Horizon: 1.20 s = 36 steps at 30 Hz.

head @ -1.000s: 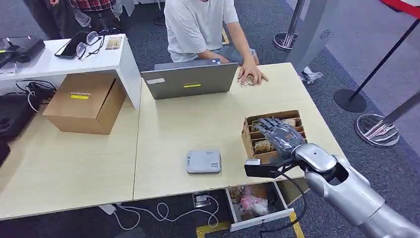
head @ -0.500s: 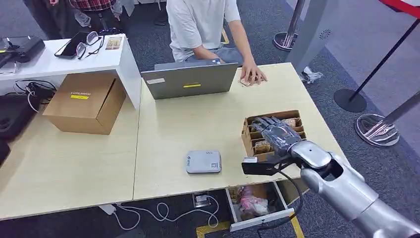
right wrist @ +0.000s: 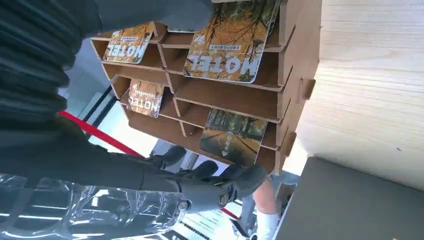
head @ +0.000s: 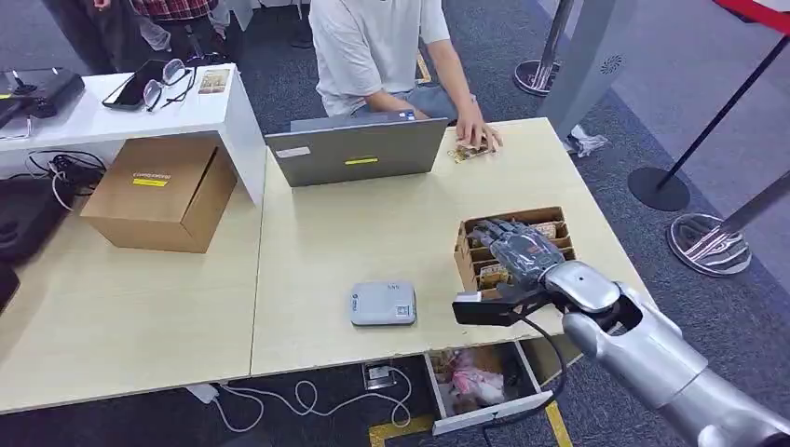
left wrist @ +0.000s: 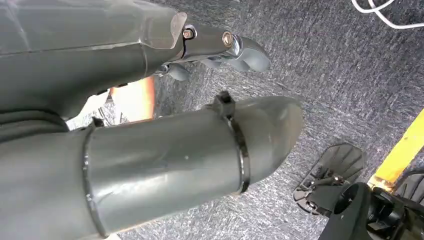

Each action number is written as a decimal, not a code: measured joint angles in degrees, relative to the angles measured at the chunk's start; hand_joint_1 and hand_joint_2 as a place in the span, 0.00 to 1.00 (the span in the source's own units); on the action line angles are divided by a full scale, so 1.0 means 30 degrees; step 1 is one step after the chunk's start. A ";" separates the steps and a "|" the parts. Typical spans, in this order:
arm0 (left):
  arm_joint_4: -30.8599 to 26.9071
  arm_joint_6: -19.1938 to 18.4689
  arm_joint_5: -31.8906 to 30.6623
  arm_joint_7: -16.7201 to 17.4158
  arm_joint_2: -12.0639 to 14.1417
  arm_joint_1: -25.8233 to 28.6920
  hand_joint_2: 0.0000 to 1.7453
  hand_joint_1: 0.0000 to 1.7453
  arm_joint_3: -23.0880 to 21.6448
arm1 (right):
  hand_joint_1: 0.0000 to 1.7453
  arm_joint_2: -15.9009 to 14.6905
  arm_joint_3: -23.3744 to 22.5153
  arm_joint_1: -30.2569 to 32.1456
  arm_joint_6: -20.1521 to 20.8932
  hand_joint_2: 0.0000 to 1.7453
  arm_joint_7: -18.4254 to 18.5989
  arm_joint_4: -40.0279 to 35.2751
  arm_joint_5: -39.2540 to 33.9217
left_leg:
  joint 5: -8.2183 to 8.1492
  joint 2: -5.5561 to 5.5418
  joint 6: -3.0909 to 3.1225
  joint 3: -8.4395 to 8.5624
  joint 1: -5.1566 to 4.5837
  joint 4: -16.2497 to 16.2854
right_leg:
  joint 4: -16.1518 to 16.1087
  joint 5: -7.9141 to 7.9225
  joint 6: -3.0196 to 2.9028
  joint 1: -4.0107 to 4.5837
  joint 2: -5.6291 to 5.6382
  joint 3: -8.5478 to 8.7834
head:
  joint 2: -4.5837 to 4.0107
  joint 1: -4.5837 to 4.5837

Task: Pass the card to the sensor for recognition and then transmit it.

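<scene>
The right hand [head: 518, 250] was held over the cardboard card rack [head: 463, 251] at the table's [head: 354, 233] right side, fingers spread apart above its slots and nothing gripped. Hotel cards [right wrist: 227, 37] were seen seated in the compartments. The grey sensor [head: 383, 303] lay flat just left of the rack. The left hand's [left wrist: 220, 47] fingers were seen open, empty, above the carpet.

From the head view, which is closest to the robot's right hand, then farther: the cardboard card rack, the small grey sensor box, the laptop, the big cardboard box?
1. Brown cardboard card rack, under the right hand.
2. Small grey sensor box, toward the table's front edge.
3. Grey laptop, at the far edge.
4. Big brown cardboard box, far left.
</scene>
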 joint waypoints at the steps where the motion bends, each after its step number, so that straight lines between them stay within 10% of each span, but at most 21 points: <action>1: 0.0015 -0.0029 0.0007 0.0000 0.0000 -0.0011 0.00 0.00 0.0000 | 0.23 0.0000 0.0000 -0.0015 -0.0022 1.00 0.0000 0.0007 0.0000 | 0.0000 0.0000 0.0000 0.0000 0.0000 0.0000 | 0.0000 0.0000 0.0000 0.0000 0.0000 0.0000 | 0.0000 -0.0007; 36: 0.0379 -0.0189 -0.0204 -0.0138 0.0000 -0.0235 0.00 0.00 0.0000 | 0.32 -0.0219 -0.0904 -0.0261 -0.0590 1.00 0.0029 -0.1158 -0.0393 | 0.0002 0.0002 -0.0003 0.0011 -0.0001 0.0001 | 0.0000 0.0001 0.0000 0.0000 0.0006 -0.0002 | 0.0000 -0.0007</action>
